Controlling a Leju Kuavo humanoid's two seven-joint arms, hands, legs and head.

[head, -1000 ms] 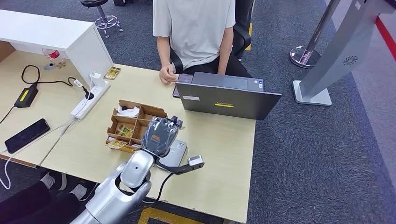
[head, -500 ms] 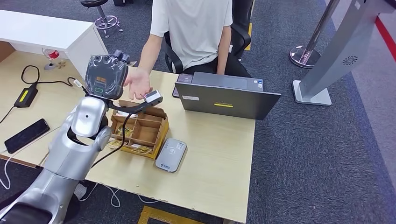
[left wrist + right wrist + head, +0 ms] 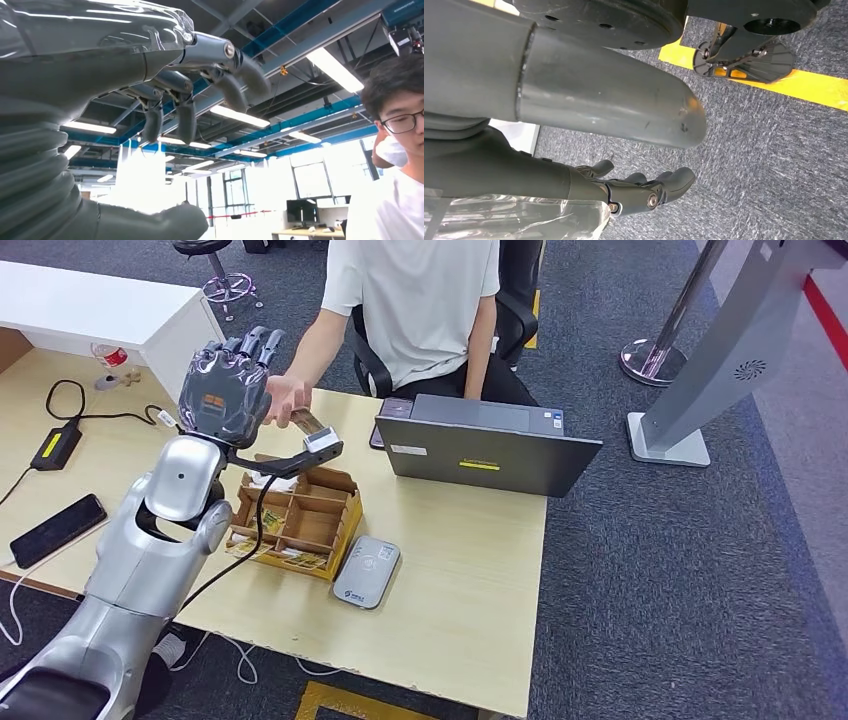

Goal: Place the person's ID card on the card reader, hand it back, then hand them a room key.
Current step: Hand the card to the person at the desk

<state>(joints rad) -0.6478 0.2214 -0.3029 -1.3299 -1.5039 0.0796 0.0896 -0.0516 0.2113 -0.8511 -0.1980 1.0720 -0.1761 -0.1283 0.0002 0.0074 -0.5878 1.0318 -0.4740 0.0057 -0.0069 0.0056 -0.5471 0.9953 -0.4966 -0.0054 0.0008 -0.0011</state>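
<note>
The ID card (image 3: 306, 421) is sitting in the person's hand (image 3: 283, 400), just beside the left hand (image 3: 224, 387), and the wrist camera is partly covering it. The left hand is raised with fingers (image 3: 186, 102) partly curled and holding nothing. Below it, the cardboard organizer (image 3: 296, 516) and the card reader (image 3: 366, 571) are lying on the table (image 3: 470, 570). The right hand (image 3: 634, 192) is hanging over the carpet, fingers loosely curled and holding nothing.
</note>
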